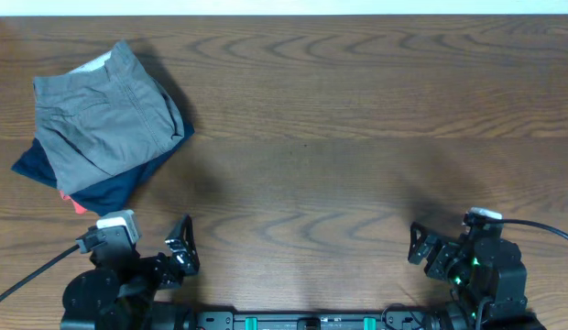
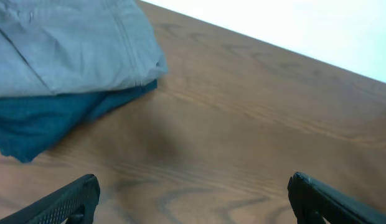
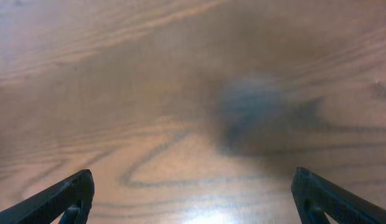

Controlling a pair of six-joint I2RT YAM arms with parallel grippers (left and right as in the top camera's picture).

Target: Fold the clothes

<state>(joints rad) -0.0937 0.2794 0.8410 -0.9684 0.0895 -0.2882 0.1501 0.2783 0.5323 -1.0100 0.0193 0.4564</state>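
Observation:
The grey shorts [image 1: 103,115] lie folded at the table's back left, on top of a dark navy folded garment [image 1: 114,183]. In the left wrist view the shorts [image 2: 68,43] fill the top left, over the navy garment [image 2: 43,121]. My left gripper [image 1: 183,249] is open and empty near the front edge, well short of the pile; its fingertips frame bare wood [image 2: 193,193]. My right gripper [image 1: 426,249] is open and empty at the front right, over bare wood [image 3: 193,193].
A small red-orange cloth scrap [image 1: 78,205] sticks out from under the navy garment at the pile's front edge. The wooden table [image 1: 357,137] stretches across the middle and right. Cables run off both arms at the front corners.

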